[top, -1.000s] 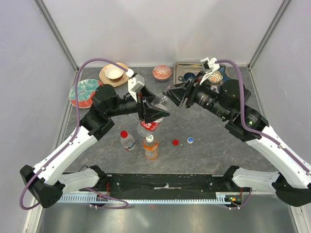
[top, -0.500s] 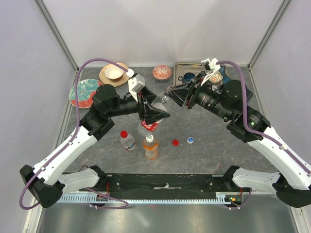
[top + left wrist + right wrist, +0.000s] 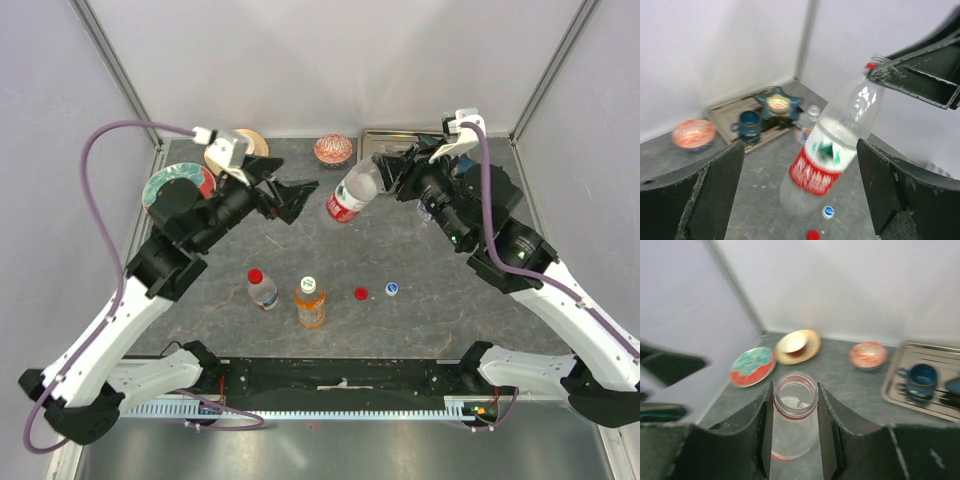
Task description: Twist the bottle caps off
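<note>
Clear bottle (image 3: 352,193), red label, mouth uncapped, red ring at neck, held tilted over bench (image 3: 440,270) middle. Right gripper (image 3: 388,172) clamps its neck. Left gripper (image 3: 298,197) spread wide, empty.

From overhead I get bright, even light with only faint soft shadows on the desk (image 3: 420,270). Both wrist views are smeared: the left shows the bottle (image 3: 832,150) soft, with pale glare on its shoulder; the right blurs everything behind it.
</note>
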Controlling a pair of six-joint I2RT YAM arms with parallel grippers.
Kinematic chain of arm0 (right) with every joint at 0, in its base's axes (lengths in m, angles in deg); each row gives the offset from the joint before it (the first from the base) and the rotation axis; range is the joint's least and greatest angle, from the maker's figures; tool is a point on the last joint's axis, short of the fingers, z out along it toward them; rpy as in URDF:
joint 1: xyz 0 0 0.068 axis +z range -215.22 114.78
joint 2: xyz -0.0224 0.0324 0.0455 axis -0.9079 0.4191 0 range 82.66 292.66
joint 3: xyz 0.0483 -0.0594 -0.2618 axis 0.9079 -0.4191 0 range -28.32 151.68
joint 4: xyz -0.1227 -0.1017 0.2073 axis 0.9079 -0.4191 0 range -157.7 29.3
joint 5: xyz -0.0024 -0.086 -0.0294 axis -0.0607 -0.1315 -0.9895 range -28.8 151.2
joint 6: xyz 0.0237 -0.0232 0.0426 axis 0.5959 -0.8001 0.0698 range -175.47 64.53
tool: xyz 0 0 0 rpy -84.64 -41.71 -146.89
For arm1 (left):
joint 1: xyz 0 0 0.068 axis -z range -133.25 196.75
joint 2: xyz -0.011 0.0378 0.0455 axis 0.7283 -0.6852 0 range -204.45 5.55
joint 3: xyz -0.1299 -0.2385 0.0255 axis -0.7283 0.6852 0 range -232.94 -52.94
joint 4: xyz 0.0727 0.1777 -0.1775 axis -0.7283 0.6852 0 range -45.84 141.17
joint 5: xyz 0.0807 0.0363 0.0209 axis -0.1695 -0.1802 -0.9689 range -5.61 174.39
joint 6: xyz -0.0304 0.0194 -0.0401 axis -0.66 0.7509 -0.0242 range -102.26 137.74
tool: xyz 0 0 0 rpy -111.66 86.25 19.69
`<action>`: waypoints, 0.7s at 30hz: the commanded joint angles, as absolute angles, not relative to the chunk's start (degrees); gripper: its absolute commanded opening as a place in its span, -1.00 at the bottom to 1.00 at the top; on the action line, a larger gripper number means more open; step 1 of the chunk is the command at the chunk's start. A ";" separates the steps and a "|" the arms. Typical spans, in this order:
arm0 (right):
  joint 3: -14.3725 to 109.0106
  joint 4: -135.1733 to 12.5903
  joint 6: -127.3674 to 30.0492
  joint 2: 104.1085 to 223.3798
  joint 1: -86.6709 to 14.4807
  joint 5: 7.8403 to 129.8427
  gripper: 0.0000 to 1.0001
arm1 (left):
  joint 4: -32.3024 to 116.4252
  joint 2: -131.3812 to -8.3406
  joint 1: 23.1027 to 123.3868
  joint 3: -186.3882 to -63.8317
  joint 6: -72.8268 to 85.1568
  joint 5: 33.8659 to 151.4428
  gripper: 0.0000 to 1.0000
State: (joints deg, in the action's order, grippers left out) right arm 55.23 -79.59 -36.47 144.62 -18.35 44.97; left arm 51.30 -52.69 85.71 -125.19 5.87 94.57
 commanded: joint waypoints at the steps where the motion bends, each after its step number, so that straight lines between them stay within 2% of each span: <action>1: 49.84 -69.00 -44.73 147.08 -18.20 21.79 -1.00 | 50.05 -45.18 85.51 -120.63 7.29 76.32 0.99; 5: 47.97 -65.44 -54.22 154.10 -18.38 13.48 -1.00 | 51.01 -40.25 85.51 -116.14 8.16 77.71 0.95; 21: 38.05 -49.45 -50.38 168.79 -28.57 15.05 -1.00 | 59.81 -31.02 85.51 -108.84 6.67 77.10 0.89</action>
